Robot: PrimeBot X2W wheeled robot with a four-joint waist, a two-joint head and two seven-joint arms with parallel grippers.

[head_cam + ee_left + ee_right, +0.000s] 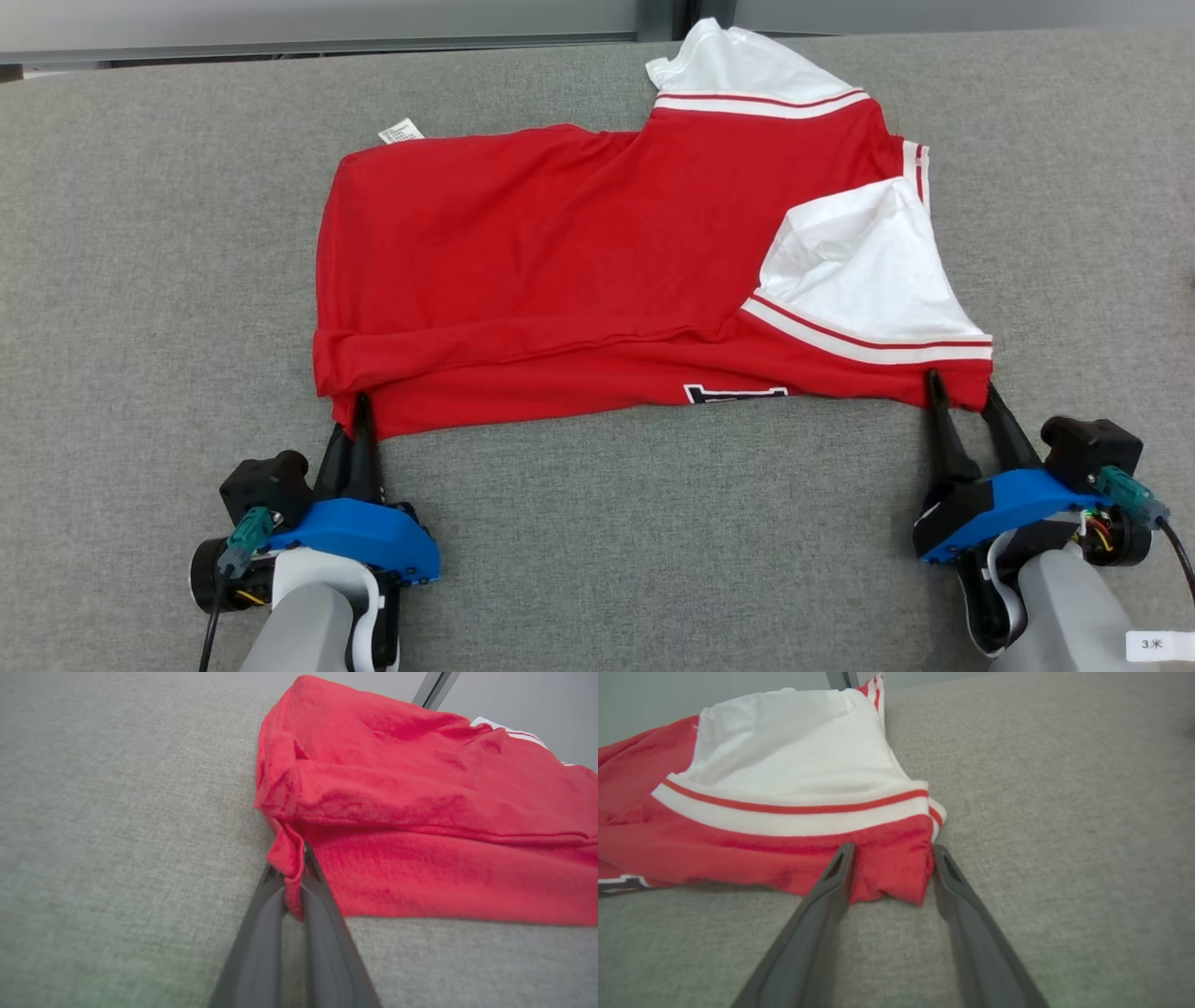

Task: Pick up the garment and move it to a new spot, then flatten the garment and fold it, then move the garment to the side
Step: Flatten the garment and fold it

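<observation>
Well, we found the red jersey spread on the grey table; left tool clenched its near corner, right tool straddled the other, unclosed. Lifting now might drag one side askew.

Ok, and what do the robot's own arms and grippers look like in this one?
Both match. The left gripper and right gripper each have two long, dark, tapering fingers on a blue housing, beside a black block carrying a teal plug. Thin coloured wires and a black cable run back towards pale grey forearms.
</observation>
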